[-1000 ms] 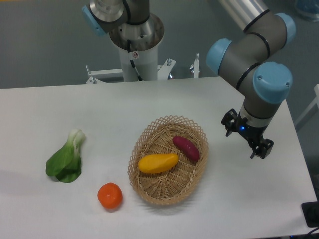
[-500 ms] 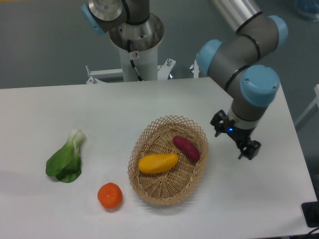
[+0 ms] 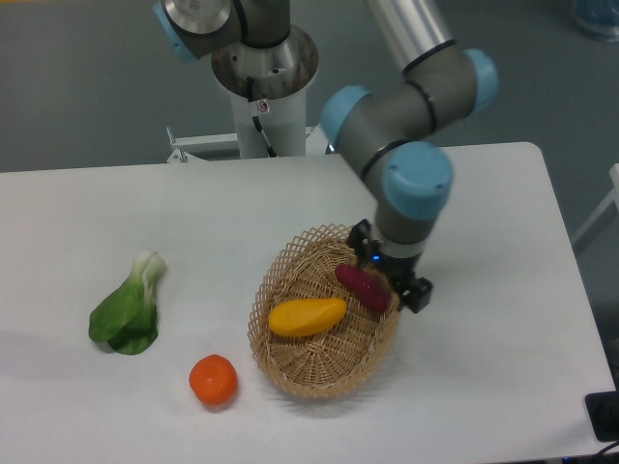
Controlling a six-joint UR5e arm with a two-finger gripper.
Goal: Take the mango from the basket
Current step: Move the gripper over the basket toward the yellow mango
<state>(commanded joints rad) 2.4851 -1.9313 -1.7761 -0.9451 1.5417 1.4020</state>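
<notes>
High front view over the table (image 3: 116, 203)

Arm's upper link cut off at top edge, basket (image 3: 290, 360) right rim hidden behind gripper (image 3: 390, 272), fingers' gap unclear

tool (image 3: 390, 271) hangs over the basket (image 3: 290, 362) rim, beside the sweet potato (image 3: 360, 285); mango (image 3: 307, 316) lies inside.

The mango (image 3: 307, 316) lies open from above in the basket (image 3: 290, 372), its left end and lower side bare of neighbours. The sweet potato (image 3: 362, 287) sits just beside its upper right end. The tool (image 3: 390, 274) hangs over the basket's right rim, by the sweet potato.
</notes>
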